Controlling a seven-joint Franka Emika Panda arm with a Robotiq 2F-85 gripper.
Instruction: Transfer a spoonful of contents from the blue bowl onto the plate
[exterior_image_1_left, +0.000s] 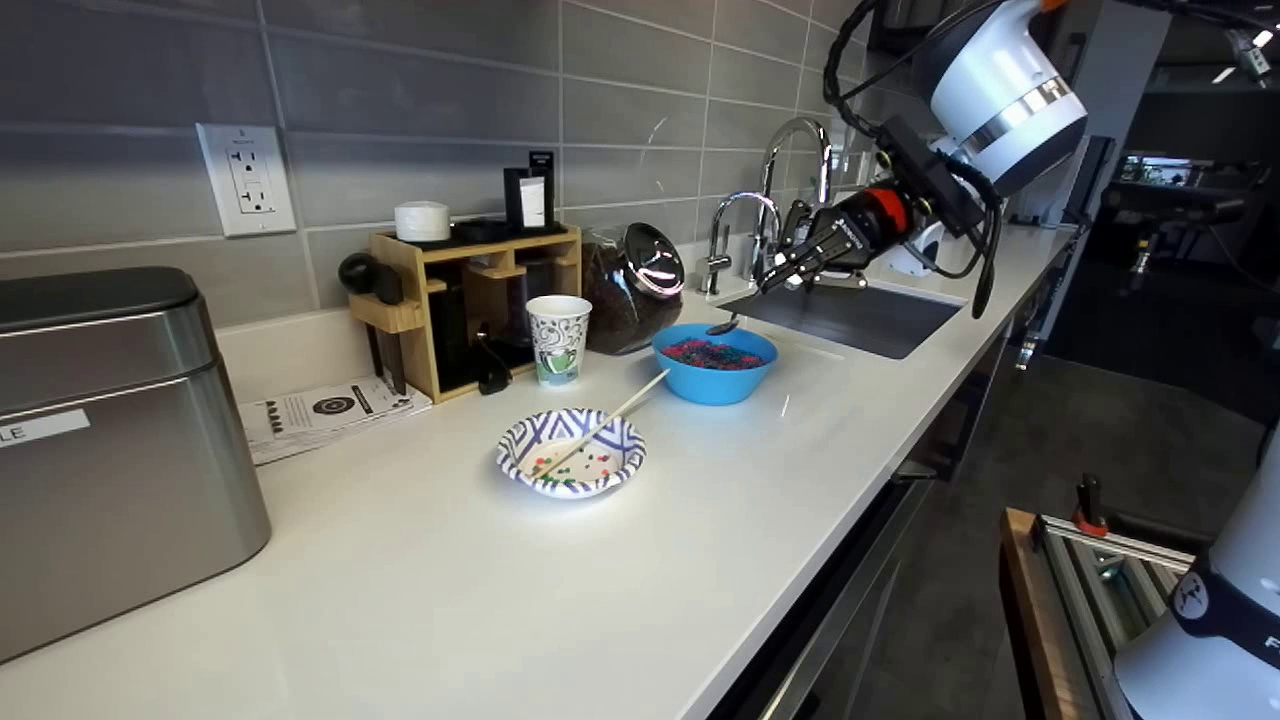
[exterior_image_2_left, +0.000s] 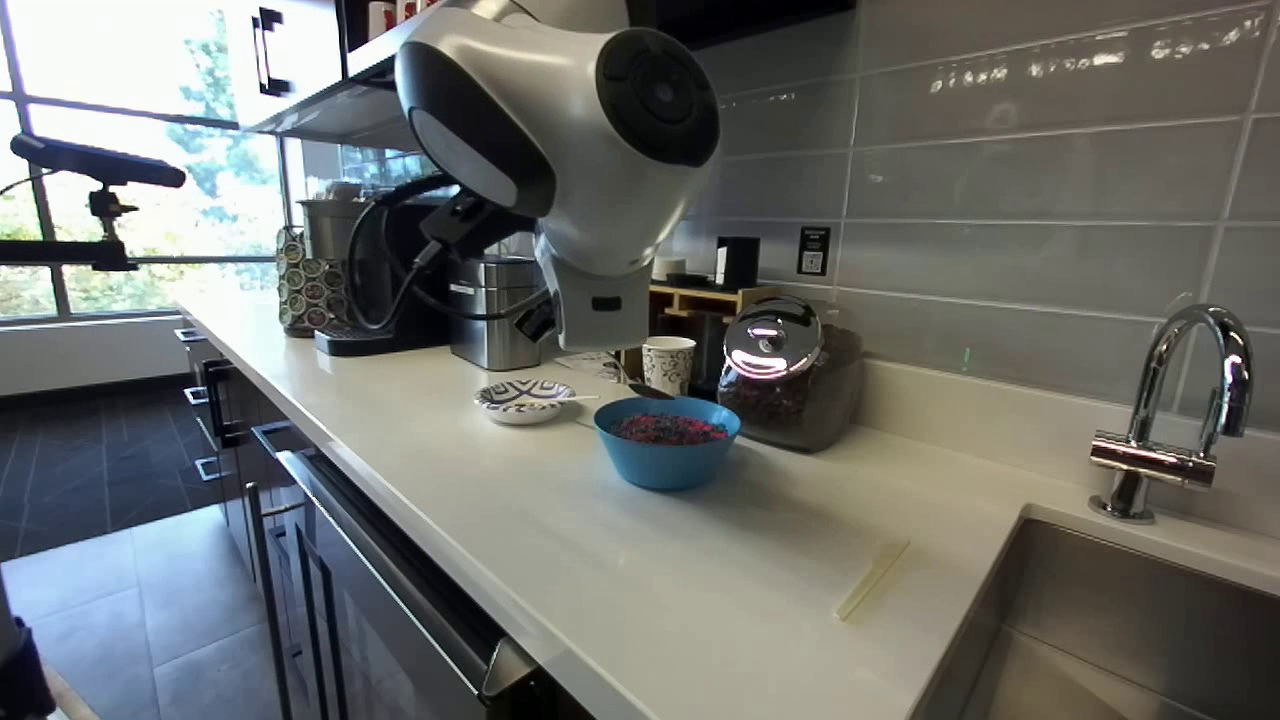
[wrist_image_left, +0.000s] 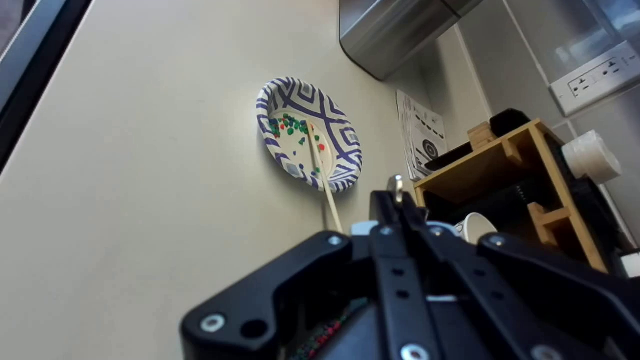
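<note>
Pincer (wrist_image_left: 396, 201) clamped on spoon (exterior_image_1_left: 722, 327), head angled down above blue bowl (exterior_image_1_left: 715, 385) of contents (exterior_image_1_left: 712, 354), presumably to scoop; plate (wrist_image_left: 350, 137) sits near on the surface (exterior_image_1_left: 400, 600), likely for short carry.

The blue bowl (exterior_image_1_left: 715, 388) holds red-speckled contents (exterior_image_1_left: 712, 354) near the patterned plate (exterior_image_1_left: 622, 457)

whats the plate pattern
The plate has purplish-blue stripes and diamonds on white, clearest in wrist view.
</note>
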